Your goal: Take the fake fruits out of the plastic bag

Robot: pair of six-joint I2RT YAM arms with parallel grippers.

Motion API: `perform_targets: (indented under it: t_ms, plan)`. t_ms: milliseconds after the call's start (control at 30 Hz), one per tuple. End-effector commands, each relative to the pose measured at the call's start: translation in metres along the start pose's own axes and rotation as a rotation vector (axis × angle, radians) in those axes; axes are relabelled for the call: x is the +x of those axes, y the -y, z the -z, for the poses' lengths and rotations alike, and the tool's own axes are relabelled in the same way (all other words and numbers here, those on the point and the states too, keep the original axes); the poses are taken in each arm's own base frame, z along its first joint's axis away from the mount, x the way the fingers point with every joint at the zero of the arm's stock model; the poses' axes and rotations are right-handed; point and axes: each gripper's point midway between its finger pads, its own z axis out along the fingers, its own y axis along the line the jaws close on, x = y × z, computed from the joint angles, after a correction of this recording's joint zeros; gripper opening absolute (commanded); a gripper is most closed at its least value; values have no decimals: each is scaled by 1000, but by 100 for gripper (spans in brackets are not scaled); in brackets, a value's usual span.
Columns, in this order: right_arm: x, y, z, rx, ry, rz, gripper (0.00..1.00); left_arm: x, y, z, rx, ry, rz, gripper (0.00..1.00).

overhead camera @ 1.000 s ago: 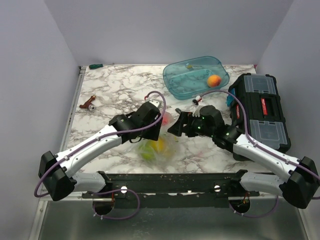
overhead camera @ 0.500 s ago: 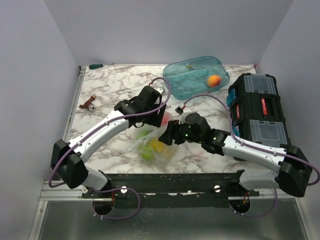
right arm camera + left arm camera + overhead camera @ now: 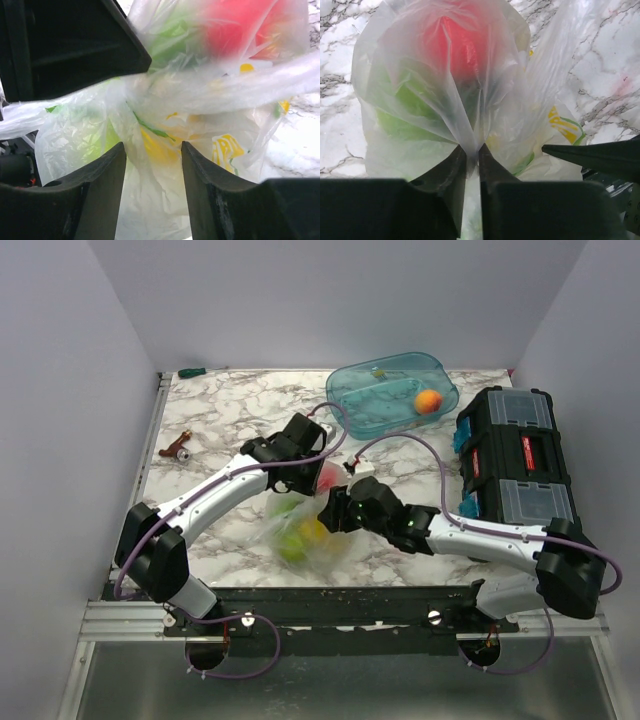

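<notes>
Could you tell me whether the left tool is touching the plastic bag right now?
Touching. The left wrist view shows the left tool shut on a fold of the plastic bag, film pinched between its tips.

The overhead view is evenly lit, shadows faint on the marble tabletop [image 3: 220, 410]. Both wrist views blur up close; the crinkly see-through plastic bag [image 3: 410, 150] glows milky, a red plastic fruit [image 3: 457, 45] unfocused at top

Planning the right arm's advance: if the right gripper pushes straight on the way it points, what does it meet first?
Most likely the plastic bag, whose film lies just ahead of the open right gripper; a yellow fruit shows behind it.
</notes>
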Motion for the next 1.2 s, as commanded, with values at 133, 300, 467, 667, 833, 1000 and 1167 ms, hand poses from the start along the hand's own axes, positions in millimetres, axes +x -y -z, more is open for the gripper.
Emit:
perform_targets:
  t_ms: [133,300,467,667,833,1000,1167]
  plan:
    - [-20,-3,-8,44,111,0,46,-16,13,12,141,35,41,0]
    - [-24,15,-3,134,158,-63,23,-22,0,20,111,67,63,0]
    - [-18,25,4,192,126,-97,8,-33,-25,32,101,122,140,0]
    - [-17,46,8,300,149,-146,1,-33,-49,34,56,136,189,0]
    - [-17,50,7,331,161,-183,1,-35,-50,33,64,139,209,0]
    - [-26,73,15,432,184,-256,1,-34,-54,18,67,136,199,0]
    - [-17,94,19,474,149,-275,1,-40,-51,2,98,108,197,0]
